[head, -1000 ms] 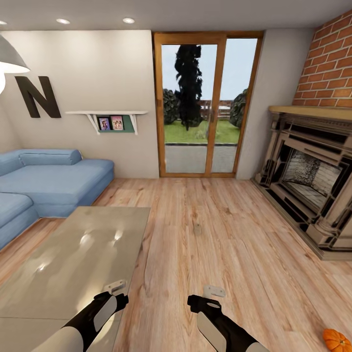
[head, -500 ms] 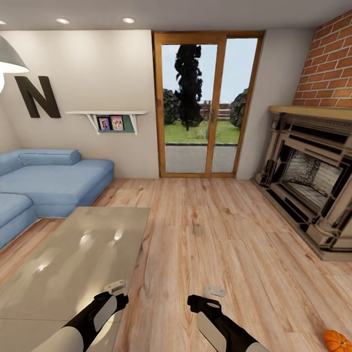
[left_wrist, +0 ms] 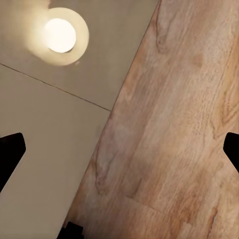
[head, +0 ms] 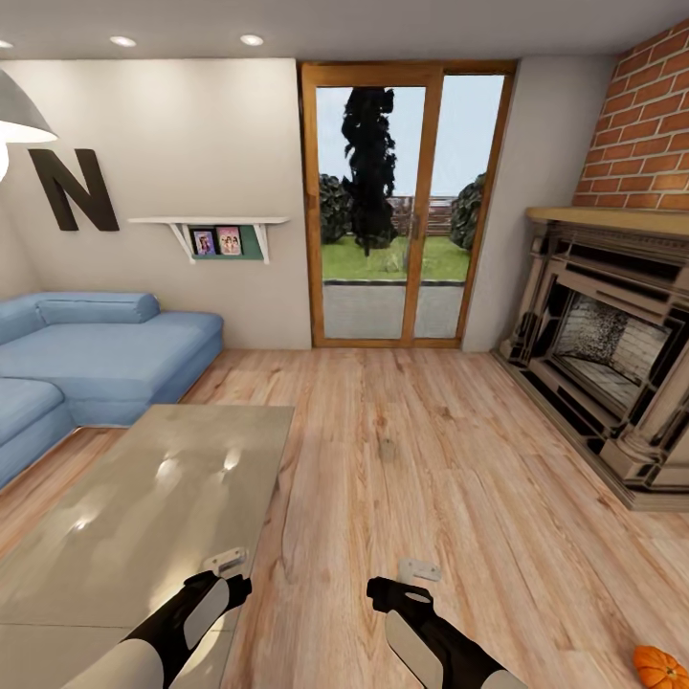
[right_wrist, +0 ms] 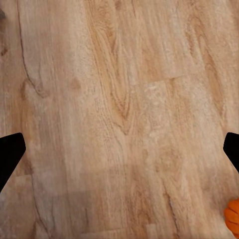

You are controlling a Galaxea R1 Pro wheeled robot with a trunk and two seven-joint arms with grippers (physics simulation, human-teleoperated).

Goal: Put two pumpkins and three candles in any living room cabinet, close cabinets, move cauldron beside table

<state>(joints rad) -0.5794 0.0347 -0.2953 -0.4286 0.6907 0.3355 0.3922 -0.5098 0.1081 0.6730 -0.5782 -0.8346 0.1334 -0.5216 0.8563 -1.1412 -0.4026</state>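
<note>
Blue sofa (head: 96, 349), glazed doors (head: 407, 206), ornate fireplace (head: 612, 349).

A plank floor (head: 431, 459) is seen; one pumpkin (head: 660, 666) lies on it at five o'clock.
</note>
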